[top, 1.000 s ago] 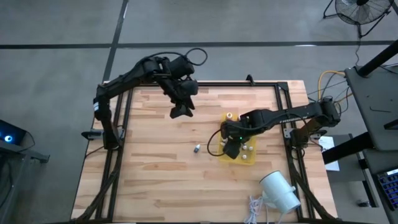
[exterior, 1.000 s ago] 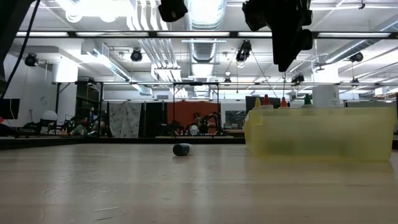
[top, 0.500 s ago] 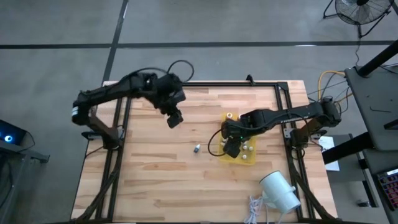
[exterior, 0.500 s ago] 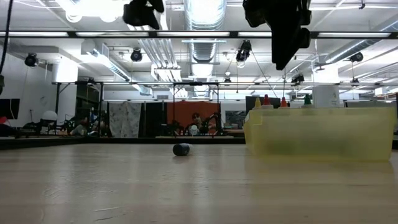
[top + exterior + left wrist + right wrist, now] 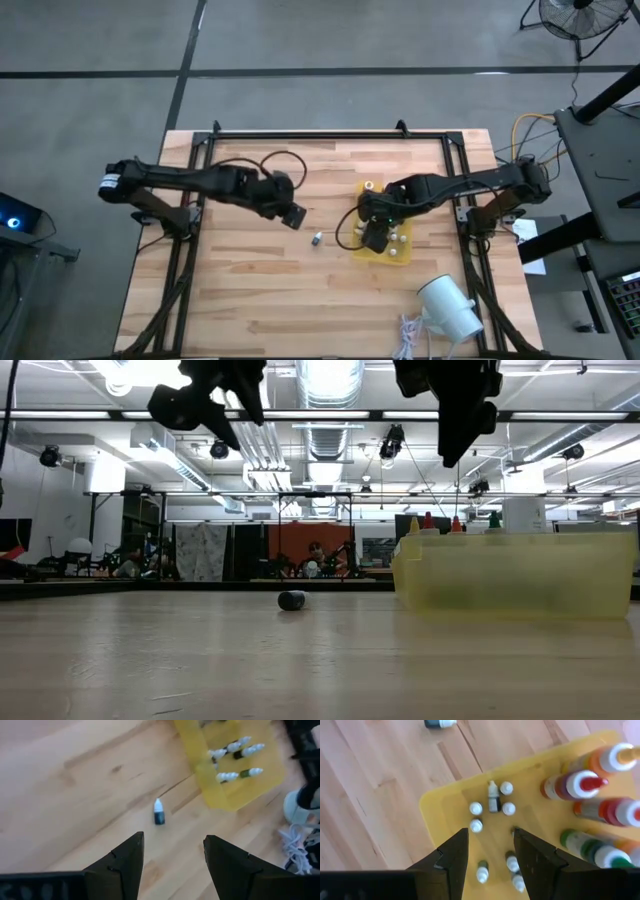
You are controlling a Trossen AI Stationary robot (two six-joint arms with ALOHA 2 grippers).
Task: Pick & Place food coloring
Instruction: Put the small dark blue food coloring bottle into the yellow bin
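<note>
A small dark food coloring vial with a white cap (image 5: 316, 238) lies on its side on the bare wood, also seen in the left wrist view (image 5: 158, 813) and low view (image 5: 292, 600). My left gripper (image 5: 173, 840) hangs open above and just left of it (image 5: 291, 215), touching nothing. A yellow tray (image 5: 398, 252) holds several tiny white-capped vials (image 5: 492, 802) and taller bottles with orange, red and green tops (image 5: 590, 785), mostly upright. My right gripper (image 5: 490, 834) hovers open over the tray's vials (image 5: 372, 235).
A big white cylinder (image 5: 450, 306) lies near the table's near right corner beside a coil of white cable (image 5: 409, 336). Black frame rails run along the table's left, right and far edges. Bare wood spreads left of and in front of the stray vial.
My left arm has swung from near the far edge toward the near edge and lowered, its gripper now close beside the stray vial. The right gripper has stayed over the tray, and the vial has not moved.
</note>
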